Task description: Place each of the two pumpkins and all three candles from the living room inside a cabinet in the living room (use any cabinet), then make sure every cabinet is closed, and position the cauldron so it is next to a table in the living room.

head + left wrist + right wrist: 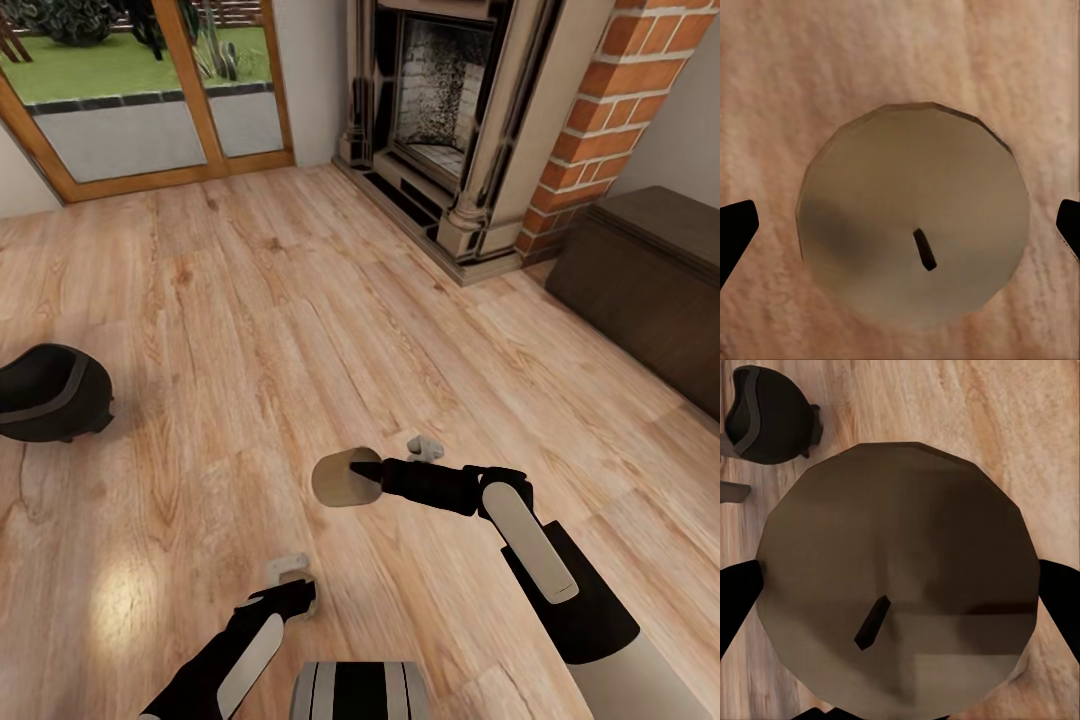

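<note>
- Cauldron (50, 392) sits on the floor (250, 300), far left.
- Left gripper (290, 580): jaws spread, a candle (913, 225) between them; grip uncertain.
- Right gripper (365, 478) clamps a candle (343, 478); jolts could slip it.
- Cabinet (650, 280) stands right.

Pale beige-tan wax is seen on the candle (343, 478) at lower centre; light wood grain on the floor (250, 330); red brick on the fireplace (610, 110), upper right.
</note>
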Motion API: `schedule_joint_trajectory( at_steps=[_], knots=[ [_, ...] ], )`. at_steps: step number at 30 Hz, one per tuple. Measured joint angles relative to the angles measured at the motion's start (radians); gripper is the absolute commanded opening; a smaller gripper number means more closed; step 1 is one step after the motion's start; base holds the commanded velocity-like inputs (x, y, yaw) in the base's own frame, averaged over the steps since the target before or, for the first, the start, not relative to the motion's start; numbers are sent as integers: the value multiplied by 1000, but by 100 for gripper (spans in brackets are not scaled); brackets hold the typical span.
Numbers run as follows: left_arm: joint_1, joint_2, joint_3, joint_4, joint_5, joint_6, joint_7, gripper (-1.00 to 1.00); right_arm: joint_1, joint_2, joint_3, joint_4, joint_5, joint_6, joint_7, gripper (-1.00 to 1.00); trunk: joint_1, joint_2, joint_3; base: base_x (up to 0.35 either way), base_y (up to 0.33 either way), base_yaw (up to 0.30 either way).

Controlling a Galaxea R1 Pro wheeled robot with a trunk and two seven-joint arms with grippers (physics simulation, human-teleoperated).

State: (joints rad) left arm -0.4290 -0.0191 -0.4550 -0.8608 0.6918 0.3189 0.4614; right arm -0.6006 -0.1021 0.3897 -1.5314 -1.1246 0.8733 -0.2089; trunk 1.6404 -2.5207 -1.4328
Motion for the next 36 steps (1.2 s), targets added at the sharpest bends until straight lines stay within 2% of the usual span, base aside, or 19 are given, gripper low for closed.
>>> schedule_joint_trajectory(
  at_steps=[21, 23, 29, 36],
  knots=[
    [0, 0, 1, 0, 0, 0, 1, 100, 0, 0, -1, -1, -1, 1, 0, -100, 0, 0, 0, 22, 1, 0],
    [0, 0, 1, 0, -1, 0, 1, 100, 0, 0, -1, -1, 1, 1, 0, -100, 1, 0, -8, 0, 0, 0],
    [0, 0, 1, 0, -2, 0, 3, 100, 0, 0, -1, -1, -1, 1, 0, -100, 1, 0, -8, 0, 0, 0],
    [0, 0, 1, 0, -2, 0, 3, 100, 0, 0, -1, -1, -1, 1, 0, -100, 3, -1, -19, 0, 0, 0]
  ],
)
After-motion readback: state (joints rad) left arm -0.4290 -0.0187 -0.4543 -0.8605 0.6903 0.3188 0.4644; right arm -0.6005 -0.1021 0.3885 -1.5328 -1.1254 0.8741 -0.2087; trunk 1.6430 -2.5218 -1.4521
